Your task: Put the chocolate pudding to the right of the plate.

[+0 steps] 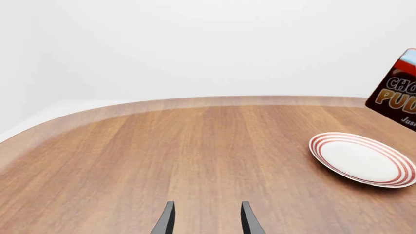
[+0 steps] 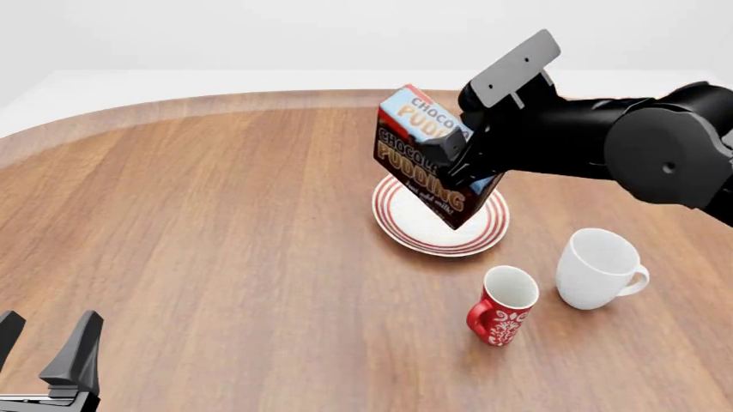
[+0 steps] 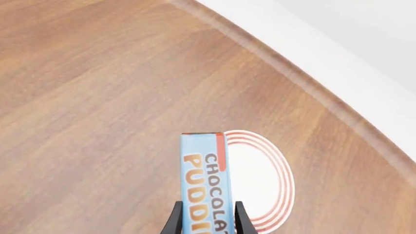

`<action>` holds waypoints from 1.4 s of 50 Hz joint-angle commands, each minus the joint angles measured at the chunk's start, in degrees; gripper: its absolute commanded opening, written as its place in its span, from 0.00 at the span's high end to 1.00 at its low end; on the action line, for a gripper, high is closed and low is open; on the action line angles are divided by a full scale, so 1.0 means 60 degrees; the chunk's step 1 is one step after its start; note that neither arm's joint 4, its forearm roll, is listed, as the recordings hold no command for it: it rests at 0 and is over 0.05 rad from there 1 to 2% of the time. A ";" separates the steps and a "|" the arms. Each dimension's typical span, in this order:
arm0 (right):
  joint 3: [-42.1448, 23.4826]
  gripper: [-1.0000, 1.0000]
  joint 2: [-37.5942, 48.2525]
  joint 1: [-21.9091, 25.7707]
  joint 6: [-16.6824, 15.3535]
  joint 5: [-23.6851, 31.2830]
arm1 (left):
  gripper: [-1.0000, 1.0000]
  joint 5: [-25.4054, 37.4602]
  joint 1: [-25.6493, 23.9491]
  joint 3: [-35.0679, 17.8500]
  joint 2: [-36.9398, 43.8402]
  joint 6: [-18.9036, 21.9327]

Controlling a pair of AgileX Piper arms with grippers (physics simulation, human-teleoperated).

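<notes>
The chocolate pudding carton (image 2: 427, 154) hangs tilted in the air above the plate (image 2: 414, 225), a white plate with red rings. My right gripper (image 2: 464, 159) is shut on the carton; in the right wrist view its fingers (image 3: 174, 220) clamp the carton's (image 3: 206, 185) narrow blue face, with the plate (image 3: 263, 180) below. My left gripper (image 2: 40, 343) is open and empty at the near left of the table, far from both. In the left wrist view the gripper (image 1: 204, 217) is open over bare wood, with the plate (image 1: 361, 160) and part of the carton (image 1: 396, 92) off to one side.
A plain white mug (image 2: 596, 268) stands to the right of the plate, toward the front. A red patterned mug (image 2: 502, 306) stands just left of it, in front of the plate. The wooden table (image 2: 206, 223) has a rounded far edge.
</notes>
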 commanded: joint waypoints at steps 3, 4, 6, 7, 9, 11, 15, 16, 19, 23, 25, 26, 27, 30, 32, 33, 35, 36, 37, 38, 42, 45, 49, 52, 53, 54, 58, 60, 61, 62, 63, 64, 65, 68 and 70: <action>-0.0690 1.00 0.0206 -0.0721 0.0136 0.0349 | 0.00 0.0000 0.0000 0.0000 0.0000 0.0000; -0.0677 1.00 0.0279 -0.0871 0.0024 0.0328 | 0.00 0.0000 0.0000 0.0000 0.0000 0.0000; -0.0777 1.00 0.0490 -0.0867 0.0245 0.0430 | 0.00 0.0000 0.0000 0.0000 0.0000 0.0000; -0.0775 1.00 0.0497 -0.0880 0.0183 0.0415 | 0.00 0.0000 0.0000 0.0000 0.0000 0.0000; -0.1009 1.00 0.0672 -0.1028 0.0089 0.0484 | 0.00 0.0000 0.0000 0.0000 0.0000 0.0000; -0.1208 1.00 0.0807 -0.1198 0.0019 0.0524 | 0.00 0.0000 0.0000 0.0000 0.0000 0.0000; -0.1627 1.00 0.1146 -0.1495 0.0048 0.0614 | 0.00 0.0000 0.0000 0.0000 0.0000 0.0000; -0.1769 1.00 0.1345 -0.1643 0.0019 0.0580 | 0.00 0.0000 0.0000 0.0000 0.0000 0.0000; -0.1978 1.00 0.1619 -0.1912 0.0031 0.0556 | 0.00 0.0000 0.0000 0.0000 0.0000 0.0000; -0.2293 1.00 0.1943 -0.2296 0.0094 0.0517 | 0.00 0.0000 0.0000 0.0000 0.0000 0.0000; -0.2404 1.00 0.2098 -0.2427 0.0132 0.0502 | 0.00 0.0000 0.0000 0.0000 0.0000 0.0000; -0.2454 1.00 0.2178 -0.2560 0.0118 0.0460 | 0.00 0.0000 0.0000 0.0000 0.0000 0.0000; -0.2501 1.00 0.2233 -0.2618 0.0173 0.0462 | 0.00 0.0000 0.0000 0.0000 0.0000 0.0000; -0.2621 1.00 0.2527 -0.2940 0.0236 0.0347 | 0.00 0.0000 0.0000 0.0000 0.0000 0.0000; -0.2787 1.00 0.2788 -0.3101 0.0408 0.0327 | 0.00 0.0000 0.0000 0.0000 0.0000 0.0000; -0.2890 1.00 0.3037 -0.3310 0.0251 0.0195 | 0.00 0.0000 0.0000 0.0000 0.0000 0.0000; -0.2979 1.00 0.3130 -0.3324 0.0343 0.0212 | 0.00 0.0000 0.0000 0.0000 0.0000 0.0000; -0.3102 1.00 0.3353 -0.3418 0.0329 0.0163 | 0.00 0.0000 0.0000 0.0000 0.0000 0.0000; -0.3128 1.00 0.3411 -0.3424 0.0327 0.0152 | 0.00 0.0000 0.0000 0.0000 0.0000 0.0000; -0.3200 1.00 0.3521 -0.3463 0.0363 0.0148 | 0.00 0.0000 0.0000 0.0000 0.0000 0.0000; -0.3287 1.00 0.3754 -0.3828 0.0338 0.0021 | 0.00 0.0000 0.0000 0.0000 0.0000 0.0000; -0.3157 1.00 0.3884 -0.4096 0.0321 -0.0134 | 0.00 0.0000 0.0000 0.0000 0.0000 0.0000; -0.2922 1.00 0.4102 -0.4460 0.0267 -0.0392 | 0.00 0.0000 0.0000 0.0000 0.0000 0.0000; -0.2736 1.00 0.4202 -0.4660 0.0278 -0.0592 | 0.00 0.0000 0.0000 0.0000 0.0000 0.0000; -0.2686 1.00 0.4247 -0.4722 0.0319 -0.0642 | 0.00 0.0000 0.0000 0.0000 0.0000 0.0000; -0.2566 1.00 0.4285 -0.4846 0.0230 -0.0764 | 0.00 0.0000 0.0000 0.0000 0.0000 0.0000; -0.2491 1.00 0.4427 -0.5037 0.0252 -0.0888 | 0.00 0.0000 0.0000 0.0000 0.0000 0.0000; -0.2349 1.00 0.4556 -0.5235 0.0273 -0.1052 | 0.00 0.0000 0.0000 0.0000 0.0000 0.0000; -0.2328 1.00 0.4622 -0.5333 0.0269 -0.1114 | 0.00 0.0000 0.0000 0.0000 0.0000 0.0000; -0.2320 1.00 0.4667 -0.5380 0.0251 -0.1142 | 0.00 0.0000 0.0000 0.0000 0.0000 0.0000; -0.2312 1.00 0.4719 -0.5451 0.0258 -0.1182 | 0.00 0.0000 0.0000 0.0000 0.0000 0.0000; -0.2310 1.00 0.4773 -0.5485 0.0279 -0.1211 | 0.00 0.0000 0.0000 0.0000 0.0000 0.0000; -0.2299 1.00 0.4801 -0.5507 0.0292 -0.1235 | 0.00 0.0000 0.0000 0.0000 0.0000 0.0000; -0.2189 1.00 0.5026 -0.5672 0.0337 -0.1422 | 0.00 0.0000 0.0000 0.0000 0.0000 0.0000; -0.2130 1.00 0.5124 -0.5726 0.0324 -0.1531 | 0.00 0.0000 0.0000 0.0000 0.0000 0.0000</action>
